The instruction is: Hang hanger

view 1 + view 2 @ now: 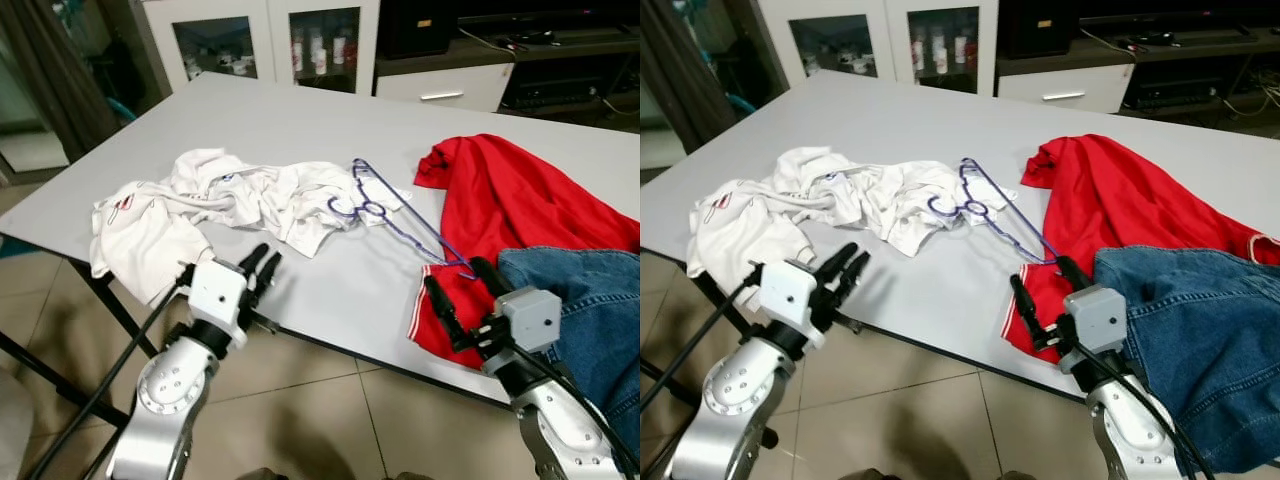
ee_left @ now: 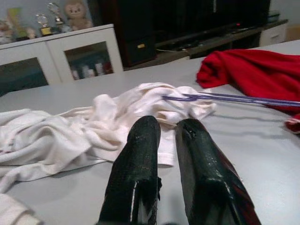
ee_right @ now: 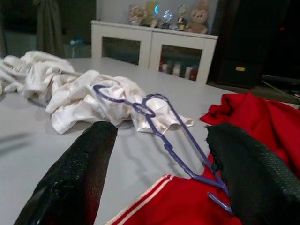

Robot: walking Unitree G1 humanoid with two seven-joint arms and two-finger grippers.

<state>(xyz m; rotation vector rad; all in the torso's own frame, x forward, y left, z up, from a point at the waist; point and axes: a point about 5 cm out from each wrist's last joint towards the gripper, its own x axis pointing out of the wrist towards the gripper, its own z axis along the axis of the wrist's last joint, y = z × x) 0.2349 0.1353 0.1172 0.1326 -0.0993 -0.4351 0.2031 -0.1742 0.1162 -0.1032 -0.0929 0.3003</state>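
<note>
Purple wire hanger (image 1: pixel 385 213) lies flat on the grey surface (image 1: pixel 300 120), its hook end resting on the crumpled white garment (image 1: pixel 230 200) and its near corner running onto the red garment (image 1: pixel 510 210). Blue denim (image 1: pixel 590 310) lies over the red cloth at the near right. Right tool (image 1: pixel 462 290) hovers over the red hem just short of the hanger's near corner, fingers spread wide and holding nothing. Left tool (image 1: pixel 262 268) hovers over the surface's near edge beside the white garment, its two fingers almost together and empty.

Judged step: approach to the grasp; the hanger is not yet lifted. Risks: the thin wire lies flush on cloth, so closing fingers may pinch the red fabric with it or slip off the wire; the hook, nested in white folds, may snag and drag that garment when lifted. No rail or rod for hanging can be made out.
</note>
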